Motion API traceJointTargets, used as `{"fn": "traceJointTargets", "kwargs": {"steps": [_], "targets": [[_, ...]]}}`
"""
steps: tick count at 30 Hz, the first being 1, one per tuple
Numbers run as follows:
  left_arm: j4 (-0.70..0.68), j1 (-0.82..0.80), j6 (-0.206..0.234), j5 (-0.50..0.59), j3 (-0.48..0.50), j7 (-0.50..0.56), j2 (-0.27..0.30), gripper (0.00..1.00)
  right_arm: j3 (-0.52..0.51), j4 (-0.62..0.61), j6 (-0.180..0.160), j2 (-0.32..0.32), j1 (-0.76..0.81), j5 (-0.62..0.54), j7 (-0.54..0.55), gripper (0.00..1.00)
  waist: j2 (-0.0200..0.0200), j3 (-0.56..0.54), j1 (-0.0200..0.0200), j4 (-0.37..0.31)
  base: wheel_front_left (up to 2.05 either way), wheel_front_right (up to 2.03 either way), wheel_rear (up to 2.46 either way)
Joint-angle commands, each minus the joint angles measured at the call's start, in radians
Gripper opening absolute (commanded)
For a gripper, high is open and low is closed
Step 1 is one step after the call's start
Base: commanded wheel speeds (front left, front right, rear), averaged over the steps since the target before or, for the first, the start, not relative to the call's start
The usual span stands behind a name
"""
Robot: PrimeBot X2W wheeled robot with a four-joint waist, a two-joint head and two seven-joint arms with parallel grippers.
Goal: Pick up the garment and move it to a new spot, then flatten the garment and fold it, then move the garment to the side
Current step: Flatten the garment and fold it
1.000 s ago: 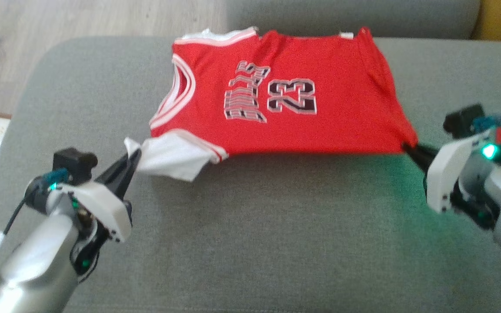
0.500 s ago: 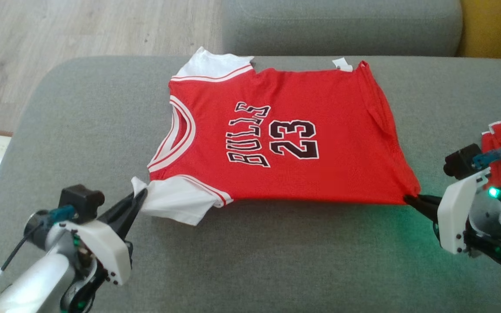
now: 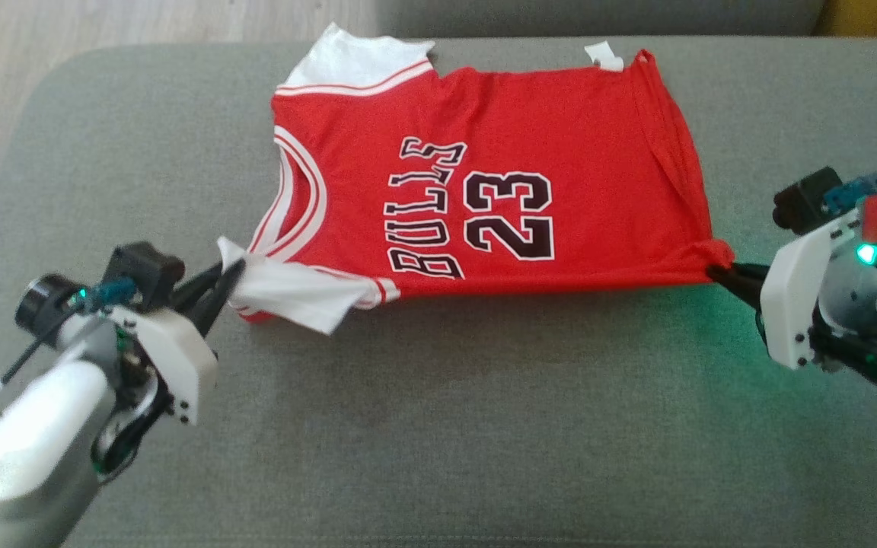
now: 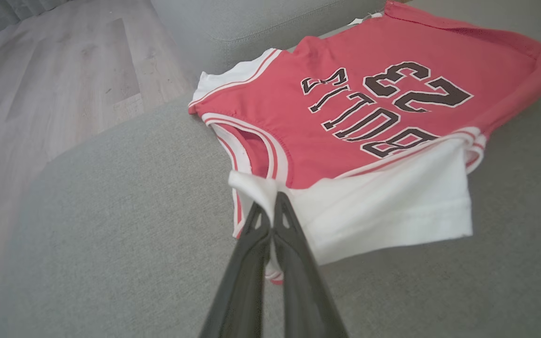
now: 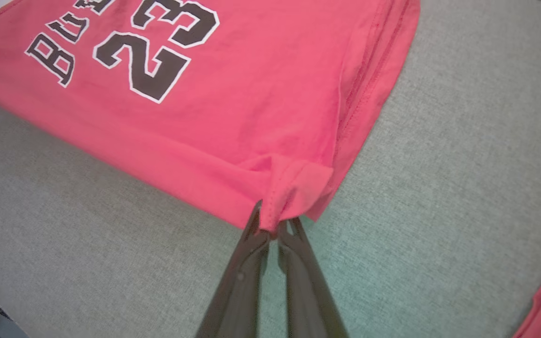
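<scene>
While the red jersey (image 3: 499, 190) lies spread flat near the far edge of the sofa cushion (image 3: 446, 426) in the head view, the left hand (image 3: 229, 278) is clamped on its white sleeve (image 3: 294, 293) at its near-left corner and the right hand (image 3: 716, 270) on the near-right hem corner (image 3: 712, 251). Left wrist view: fingers (image 4: 247, 263) shut, pinching the sleeve's edge. Right wrist view: fingers shut on the bunched hem corner.

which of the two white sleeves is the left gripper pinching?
The near sleeve, at the jersey's edge nearest the robot: its corner is clamped in the shut left gripper. The far sleeve lies flat, untouched.
</scene>
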Motion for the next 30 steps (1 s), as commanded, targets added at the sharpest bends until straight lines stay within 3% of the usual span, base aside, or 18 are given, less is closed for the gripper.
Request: {"fn": "traceJointTargets", "kwargs": {"steps": [1,17,25,26,27,30], "targets": [[-0.003,-0.079,-0.003,0.011,0.039,0.007,0.042,0.00,-0.018,-0.002,-0.001,-0.018,-0.023,-0.011,0.005,0.00,-0.0001,0.020,0.0001,-0.007,0.00,0.00,0.00],[0.234,-0.342,-0.062,0.155,-0.056,0.001,0.001,0.00,-0.029,0.060,-0.001,0.044,-0.133,-0.039,0.033,0.00,-0.0001,0.120,0.0001,-0.038,0.00,0.00,0.00],[0.367,-0.448,-0.066,0.190,-0.085,-0.014,-0.056,0.00,-0.024,0.075,-0.001,0.059,-0.187,-0.047,0.027,0.00,-0.0001,0.160,0.0001,-0.042,0.00,0.00,0.00],[0.386,-0.458,-0.061,0.190,-0.084,-0.015,-0.065,0.54,-0.029,0.085,-0.001,0.063,-0.192,-0.048,0.021,1.00,-0.0001,0.163,0.0001,-0.042,0.00,0.00,0.00],[0.402,-0.467,-0.055,0.192,-0.083,-0.023,-0.076,1.00,-0.027,0.086,-0.001,0.067,-0.199,-0.054,0.013,1.00,-0.0001,0.166,0.0001,-0.041,0.00,0.00,0.00],[0.436,-0.480,-0.042,0.184,-0.075,-0.036,-0.100,1.00,-0.039,0.098,-0.001,0.076,-0.211,-0.057,-0.018,1.00,-0.0001,0.171,0.0001,-0.042,0.00,0.00,0.00]]}}
